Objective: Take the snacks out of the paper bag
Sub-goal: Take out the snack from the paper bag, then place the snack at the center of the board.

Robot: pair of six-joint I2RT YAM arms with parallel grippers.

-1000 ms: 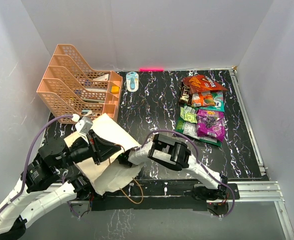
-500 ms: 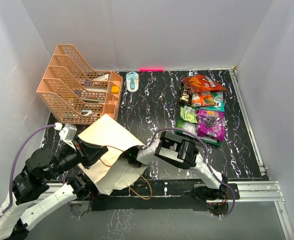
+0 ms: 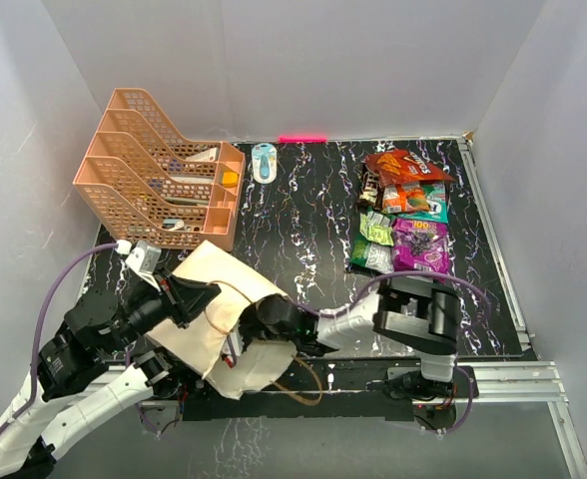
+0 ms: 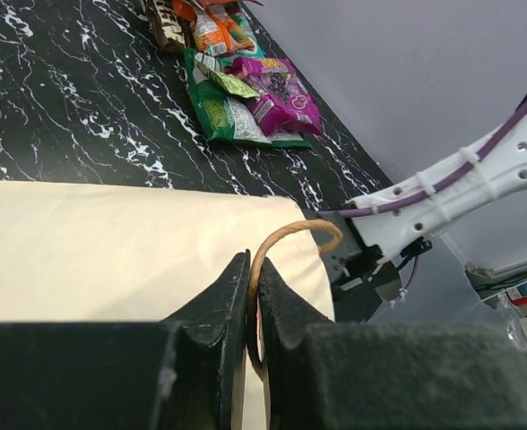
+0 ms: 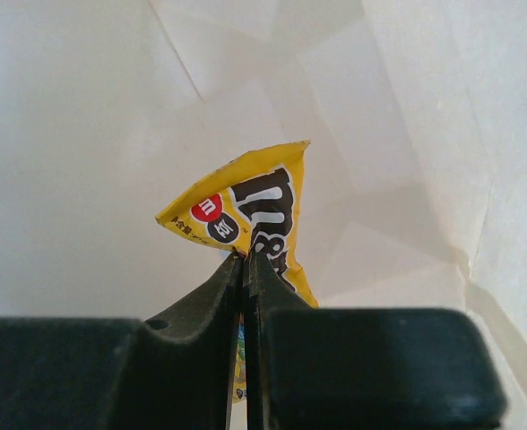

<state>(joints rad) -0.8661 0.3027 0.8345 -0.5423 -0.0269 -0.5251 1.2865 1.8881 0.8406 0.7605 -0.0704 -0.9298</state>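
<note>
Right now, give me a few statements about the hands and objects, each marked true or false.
1. The right hand is shut on a yellow M&M's packet inside the paper bag. True.
2. The left hand hangs open above the bag. False: it pinches the bag's cord handle.
3. The snack pile touches the peach tray rack. False: they sit on opposite sides of the table.
4. A blue-and-white object lies at the table's far edge. True.

Left gripper (image 4: 253, 269) clamped on cord handle (image 4: 290, 229) at paper bag (image 4: 111, 242) edge; snacks (image 4: 246, 94) heaped beyond paper bag, well apart.
</note>
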